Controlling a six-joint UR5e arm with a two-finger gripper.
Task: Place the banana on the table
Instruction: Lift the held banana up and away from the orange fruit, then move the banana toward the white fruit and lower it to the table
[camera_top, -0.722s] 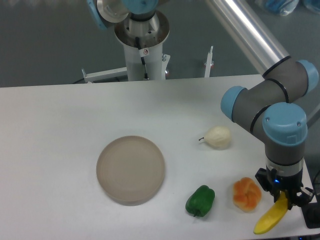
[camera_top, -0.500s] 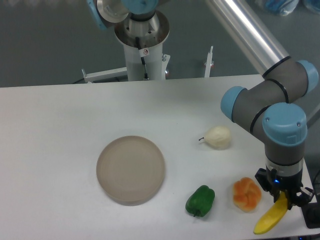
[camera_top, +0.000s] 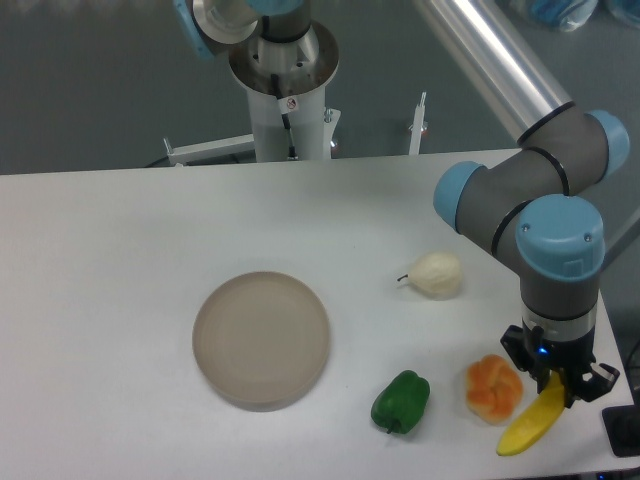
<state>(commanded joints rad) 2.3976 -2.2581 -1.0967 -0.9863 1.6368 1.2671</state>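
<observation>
The bright yellow banana (camera_top: 528, 427) hangs tilted at the front right of the white table (camera_top: 120, 260), its lower tip near the table's front edge. My gripper (camera_top: 556, 389) points down at a slant and is shut on the banana's upper end. Whether the banana's lower tip touches the tabletop I cannot tell. The lumpy orange-brown bread roll lies just left of the gripper, very close to the fingers.
A round grey-beige plate (camera_top: 261, 338) sits at the middle front. A green pepper (camera_top: 401, 402) lies left of the bread roll, and a pale cream pear (camera_top: 436, 274) lies behind them. The arm's base column (camera_top: 287, 100) stands at the back.
The arm has shifted slightly left and back, carrying the banana with it; the banana now sits a little further left. The other objects have not moved.
</observation>
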